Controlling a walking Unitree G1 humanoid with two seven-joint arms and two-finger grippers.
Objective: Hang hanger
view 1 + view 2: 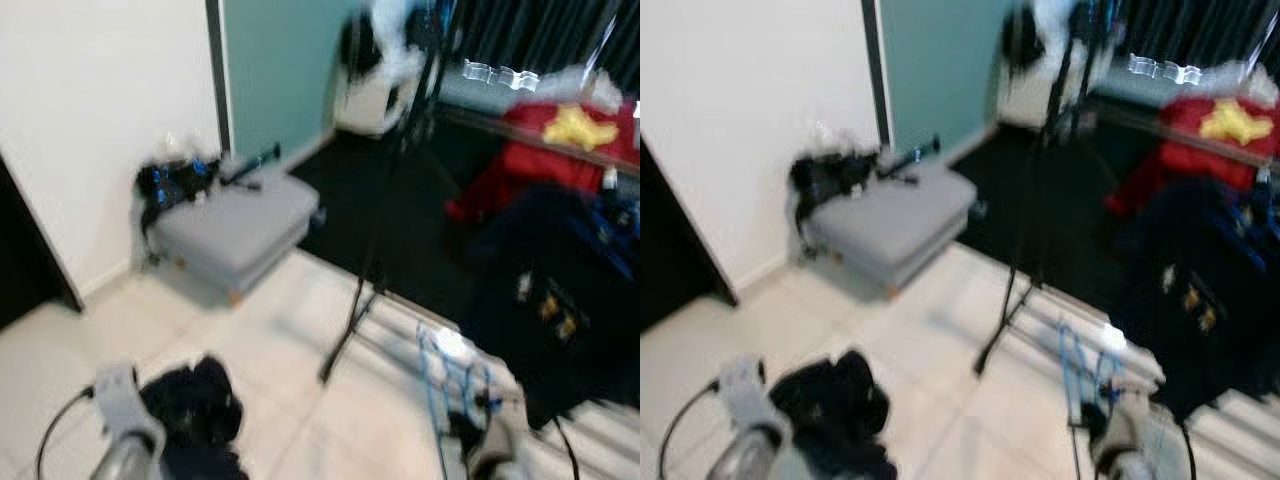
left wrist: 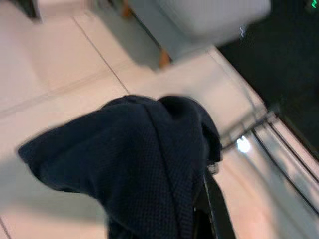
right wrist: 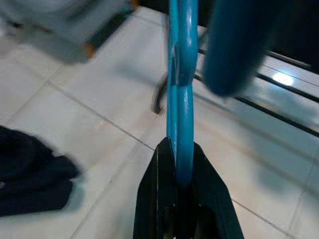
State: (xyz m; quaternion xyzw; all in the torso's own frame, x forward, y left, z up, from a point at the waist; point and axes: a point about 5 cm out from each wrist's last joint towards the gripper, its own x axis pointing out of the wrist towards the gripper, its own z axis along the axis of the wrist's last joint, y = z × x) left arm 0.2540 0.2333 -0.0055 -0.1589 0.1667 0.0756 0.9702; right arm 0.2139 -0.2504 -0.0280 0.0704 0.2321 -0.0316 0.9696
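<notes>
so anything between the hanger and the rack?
Nothing visible. The right end effector is shut on the blue hanger; bare tiled floor leads to the black rack stand. The top rail can't be made out.

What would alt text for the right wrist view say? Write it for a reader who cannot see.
The right gripper is shut on a blue hanger that runs straight away from its black fingers. Below is a pale tiled floor, with a dark garment held above it to one side.
</notes>
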